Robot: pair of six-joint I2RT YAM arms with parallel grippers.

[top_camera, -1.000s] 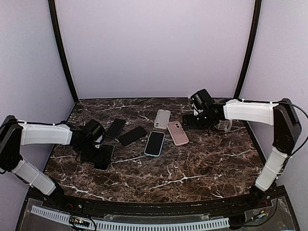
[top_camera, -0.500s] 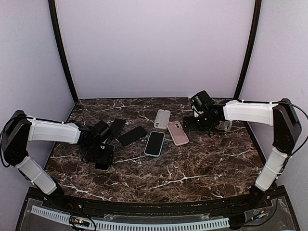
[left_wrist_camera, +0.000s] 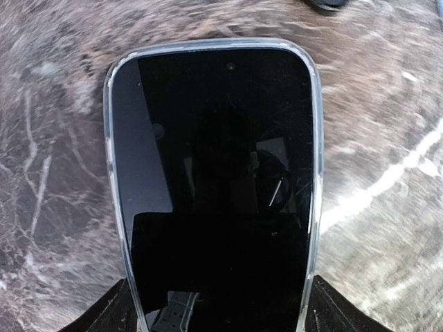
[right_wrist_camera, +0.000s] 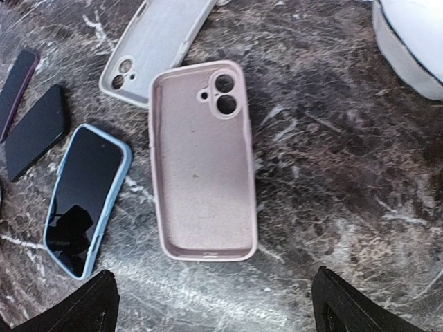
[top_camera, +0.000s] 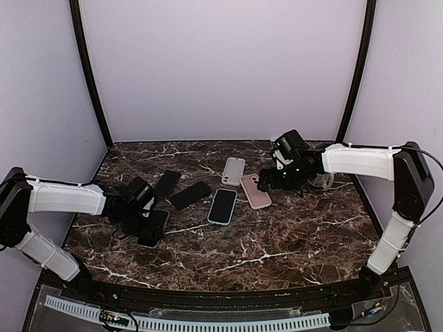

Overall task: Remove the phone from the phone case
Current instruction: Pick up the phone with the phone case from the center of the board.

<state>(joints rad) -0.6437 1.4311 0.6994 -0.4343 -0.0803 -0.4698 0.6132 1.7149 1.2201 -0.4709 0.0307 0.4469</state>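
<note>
- Location: the phone (left_wrist_camera: 214,187) lies screen-up on the counter (top_camera: 277,242) at the left side, seated in a clear case (left_wrist_camera: 315,173) whose lip wraps the whole screen edge.
- Left end effector (left_wrist_camera: 220,312): fingers apart, one at each long edge of the clear case near its lower end; whether they already press on the case cannot be told.
- Right end effector (right_wrist_camera: 218,304): fingers spread wide and empty, above a pink case (right_wrist_camera: 204,166) that lies open side up; well apart from the phone.
- Handling, phone: judged rigid, flat and moderately light; the glass front is smooth, likely slippery and breakable; avoid point pressure on the screen.
- Handling, clear case: judged thin and flexible; it should yield at a corner while the phone body stays stiff.
- Hold points: clamp across the long edges for control; peel the lip at one corner, or push through the camera opening from behind.
- Risk: the case walls are smooth, so a grip on them may slip.
</note>
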